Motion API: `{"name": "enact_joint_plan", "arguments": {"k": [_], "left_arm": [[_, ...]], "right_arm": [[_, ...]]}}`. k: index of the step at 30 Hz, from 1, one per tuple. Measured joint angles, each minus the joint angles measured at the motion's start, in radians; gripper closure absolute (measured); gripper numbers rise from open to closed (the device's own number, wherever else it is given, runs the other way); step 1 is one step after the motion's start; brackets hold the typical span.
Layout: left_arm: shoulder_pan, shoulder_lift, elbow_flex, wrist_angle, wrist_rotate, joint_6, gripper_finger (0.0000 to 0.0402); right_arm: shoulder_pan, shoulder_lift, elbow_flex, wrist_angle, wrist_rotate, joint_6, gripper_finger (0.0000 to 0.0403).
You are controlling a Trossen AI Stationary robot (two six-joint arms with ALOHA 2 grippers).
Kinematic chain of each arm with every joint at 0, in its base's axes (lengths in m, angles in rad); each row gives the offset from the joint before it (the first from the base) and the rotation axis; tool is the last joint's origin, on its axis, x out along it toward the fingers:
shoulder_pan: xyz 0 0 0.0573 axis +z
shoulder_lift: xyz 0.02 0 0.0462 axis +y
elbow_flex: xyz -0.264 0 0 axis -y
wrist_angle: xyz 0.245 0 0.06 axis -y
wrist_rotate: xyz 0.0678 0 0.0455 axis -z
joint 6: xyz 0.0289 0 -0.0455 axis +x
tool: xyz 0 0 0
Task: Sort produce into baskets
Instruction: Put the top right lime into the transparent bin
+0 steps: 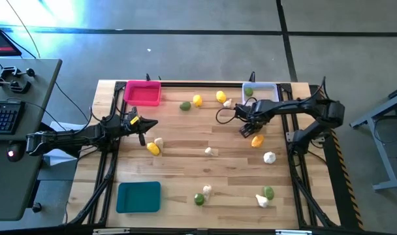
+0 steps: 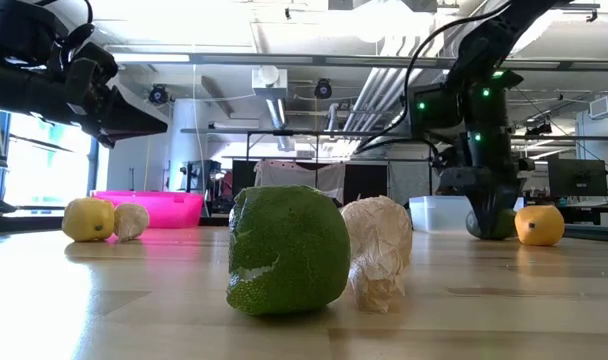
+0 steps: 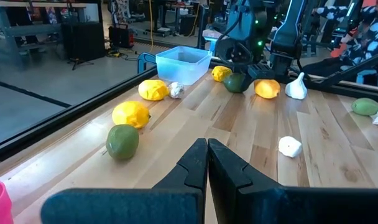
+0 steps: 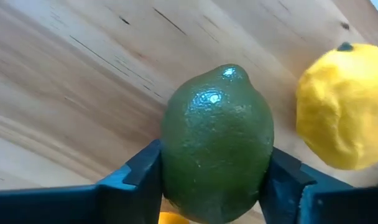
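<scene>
Gripping a lime between its two fingers, the right gripper sits low over the table, just short of the clear basket at the far right corner. We judge the step in hand to be lifting this lime and carrying it to a bin — the clear basket already shows something green inside, so it looks like the natural target, though we cannot confirm the sorting rule. To do it well we would raise straight up before travelling, since a lemon lies just beside the lime and an orange-yellow fruit rests near the fingers; a sideways drag could roll either one. The lime is glossy, dark green, plump with a small nipple at one end — held across its middle, both pads seated on its flanks. The left gripper waits with its fingers pressed together and empty, near the pink basket; the teal basket sits at the near left.
</scene>
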Motion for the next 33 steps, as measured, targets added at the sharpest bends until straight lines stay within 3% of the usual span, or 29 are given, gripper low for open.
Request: {"name": "enact_joint_plan", "arguments": {"k": [9,15,19,25,33], "left_arm": [[0.000,0.000,0.000,0.003,0.000,-0.009,0.0402],[0.000,0.001,0.000,0.037,-0.010,0.002,0.0401],[0.000,0.002,0.000,0.046,-0.011,0.011,0.0402],[0.000,0.002,0.000,0.046,-0.011,0.011,0.0401],[0.000,0.001,0.000,0.045,-0.010,0.029,0.0402]], "right_arm": [[0.000,-0.135,0.013,0.068,-0.165,-0.032,0.0235],[-0.079,-0.221,0.132,0.062,-0.097,-0.033,0.0236],[-0.194,-0.207,0.224,0.013,-0.030,-0.047,0.0237],[-0.345,-0.137,0.276,0.012,-0.026,-0.121,0.0237],[-0.445,-0.028,0.276,0.045,-0.049,-0.462,0.0237]]}}
